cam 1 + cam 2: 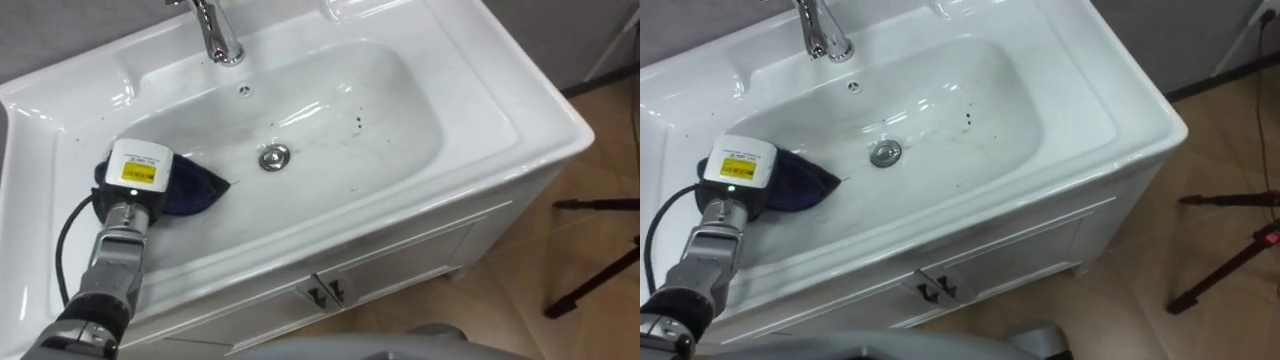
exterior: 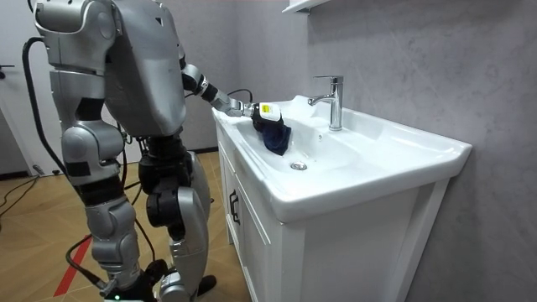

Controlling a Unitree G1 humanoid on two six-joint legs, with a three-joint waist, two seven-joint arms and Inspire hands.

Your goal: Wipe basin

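Down into the basin (image 1: 480, 110) we look: a white, glossy rectangular bowl with a broad flat rim and a chrome tap (image 1: 215, 35) at the middle of its back edge. There is a small overflow hole (image 1: 244, 90) just below the tap and a round metal drain (image 1: 275, 157) in the bottom. The bowl is not spotless. A few dark specks (image 1: 358, 123) sit right of the drain, and faint grey streaks run across the floor of the bowl.

At the bowl's left end the left robot hand (image 1: 138, 170) lies on a dark blue cloth (image 1: 195, 190). The cloth spreads out from under the hand towards the drain and stops just short of it. The fingers are hidden beneath the back of the hand and the cloth, so I cannot tell whether they are curled on it or flat.

The eye views also catch the two small handles (image 1: 325, 292) on the cabinet doors under the front edge, and dark tripod legs (image 1: 590, 290) on the wooden floor to the right.

The room view gives the side-on picture. The robot stands upright at the front of the white cabinet (image 2: 252, 243), its left arm stretched out over the rim. From there the cloth (image 2: 275, 136) reads as a bunched dark lump draped down the bowl's inner slope, below the robot hand (image 2: 262, 110).
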